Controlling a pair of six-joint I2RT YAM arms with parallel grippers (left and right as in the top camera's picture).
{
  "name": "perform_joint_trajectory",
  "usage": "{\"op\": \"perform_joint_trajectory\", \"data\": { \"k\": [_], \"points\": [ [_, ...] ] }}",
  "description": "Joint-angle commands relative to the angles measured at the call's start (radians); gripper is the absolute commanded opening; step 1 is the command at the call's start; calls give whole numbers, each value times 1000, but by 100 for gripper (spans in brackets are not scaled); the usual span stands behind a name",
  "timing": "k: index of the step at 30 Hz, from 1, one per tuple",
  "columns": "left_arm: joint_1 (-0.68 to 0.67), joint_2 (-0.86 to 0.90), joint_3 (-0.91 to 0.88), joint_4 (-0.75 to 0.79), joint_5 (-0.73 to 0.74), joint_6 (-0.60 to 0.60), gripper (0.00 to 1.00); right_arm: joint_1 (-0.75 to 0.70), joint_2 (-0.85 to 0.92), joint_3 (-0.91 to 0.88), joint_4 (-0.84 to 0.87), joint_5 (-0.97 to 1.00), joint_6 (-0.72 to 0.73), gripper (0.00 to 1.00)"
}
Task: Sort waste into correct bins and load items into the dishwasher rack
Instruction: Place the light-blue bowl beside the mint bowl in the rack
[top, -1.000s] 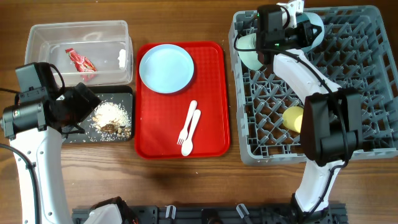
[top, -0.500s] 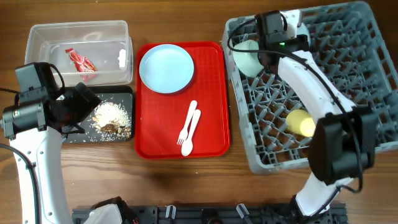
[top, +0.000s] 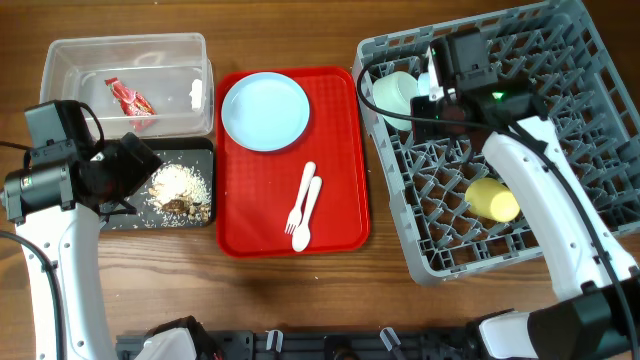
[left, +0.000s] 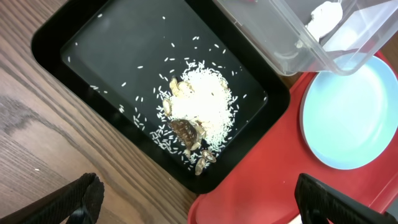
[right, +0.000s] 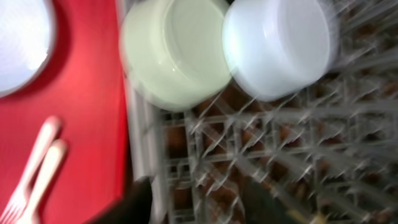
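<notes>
Grey plastic pegged dishwasher rack, lying skewed at the worktop's right edge.
Two small pale round bowls sit in its far-left corner, a small yellow cup mid-rack. The right gripper is beside the bowls, its grip too blurred to tell. The left gripper is spread empty over the rice scraps in the shallow black rectangular tray at the left edge.

All I see of the room from here is the tabletop: warm brown wood, its grain running left to right across the overhead view. The light on it is soft and even. A dark rail runs along the bottom edge of that view.
</notes>
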Motion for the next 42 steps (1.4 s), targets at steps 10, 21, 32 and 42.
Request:
{"op": "perform_joint_trajectory", "data": {
  "k": [10,21,32,42],
  "points": [
    [5,-6,3,3,5,-10,100,62,124,-159,-6,-166,93,42],
    [5,-6,3,3,5,-10,100,76,230,-159,77,-84,170,7],
    [5,-6,3,3,5,-10,100,68,229,-159,297,-9,255,5],
    [5,-6,3,3,5,-10,100,67,229,-158,356,58,269,36]
  ]
}}
